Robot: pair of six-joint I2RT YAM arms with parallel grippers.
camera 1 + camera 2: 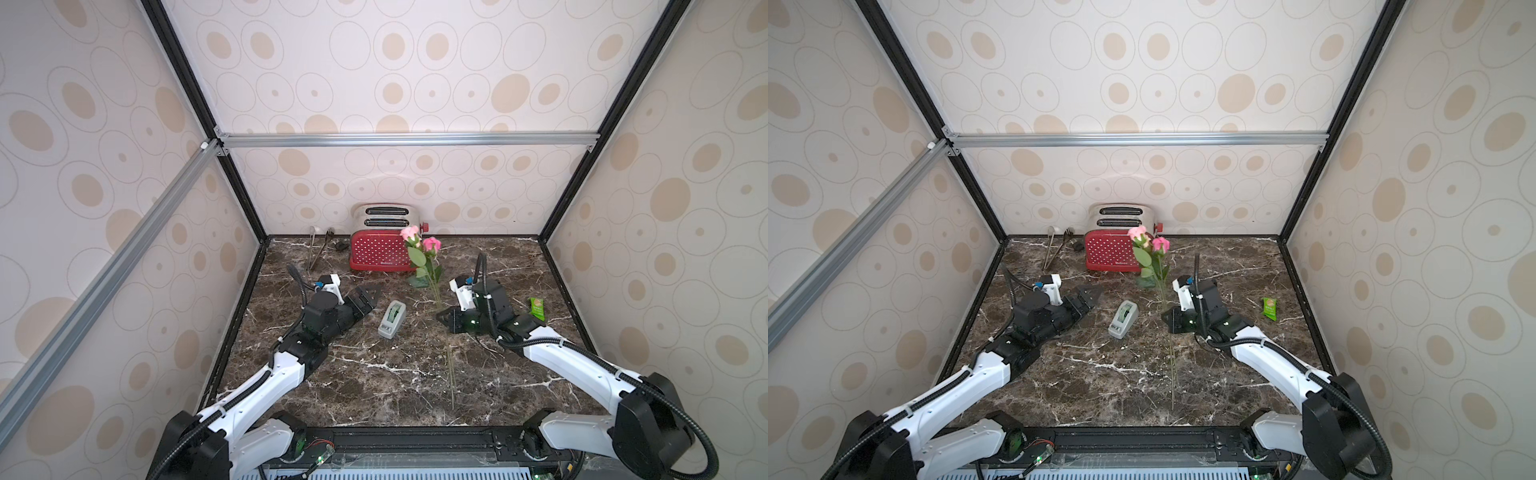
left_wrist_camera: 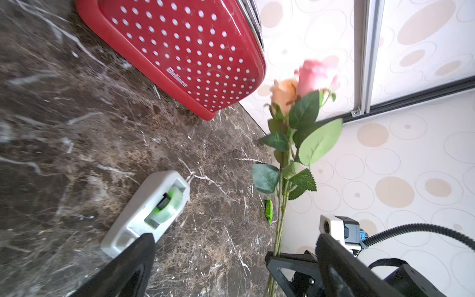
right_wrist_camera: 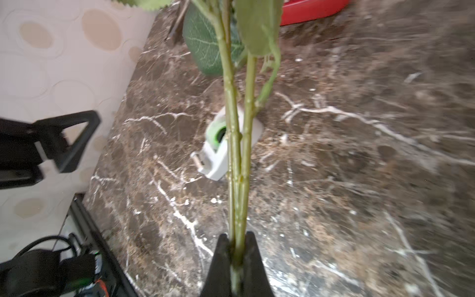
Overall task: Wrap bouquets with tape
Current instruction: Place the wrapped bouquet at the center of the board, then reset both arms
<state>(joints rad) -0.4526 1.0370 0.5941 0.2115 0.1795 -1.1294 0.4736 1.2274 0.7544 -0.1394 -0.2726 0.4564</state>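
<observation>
Right claw (image 3: 237, 240) clamps the roses (image 1: 424, 257) by their stems. Left claw (image 1: 368, 299) gapes empty, tape (image 1: 392, 319) at its four o'clock.

The left gripper (image 1: 371, 300) stands wide open left of the tape dispenser (image 1: 392, 319), while the right gripper (image 3: 236, 246), on its right, pinches the rose stems (image 3: 239, 205).

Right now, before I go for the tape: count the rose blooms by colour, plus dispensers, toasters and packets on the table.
Pink roses: 2
Peach rose: 1
Tape dispenser: 1
Toaster: 1
Green packet: 1
Total: 6
</observation>
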